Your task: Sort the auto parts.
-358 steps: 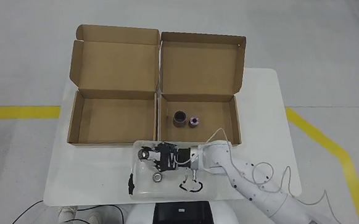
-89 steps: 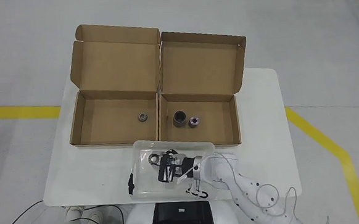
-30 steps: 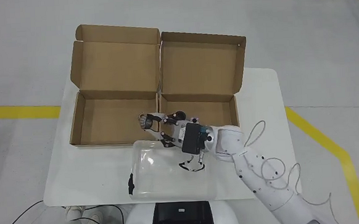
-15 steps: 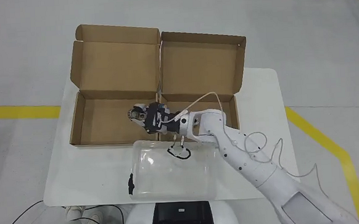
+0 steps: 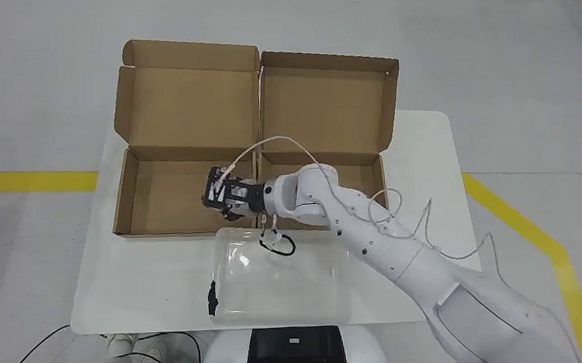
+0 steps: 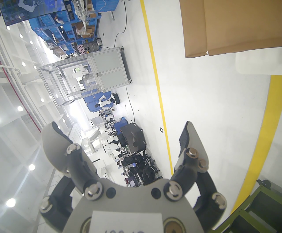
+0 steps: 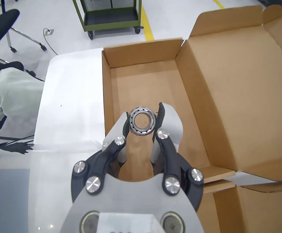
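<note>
Bearing [image 7: 142, 123], 1 pc.
Top view: you have the right gripper [image 5: 217, 193] over the left box [image 5: 162, 194]. Clear tray [image 5: 278, 292] looks bare, so prob. the last part.
Left wrist view: left gripper [image 6: 120, 128] spread wide, holding nothing.
Right wrist view: bearing pinched btwn fingers [image 7: 171, 123], above box floor. Only the release looks left for you.

Top view overhead, right wrist close above shared cardboard box [image 7: 143, 88], left wrist facing hall [image 6: 105, 106]

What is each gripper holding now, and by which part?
The right gripper holds a bearing by its outer ring; the left gripper holds nothing.
</note>
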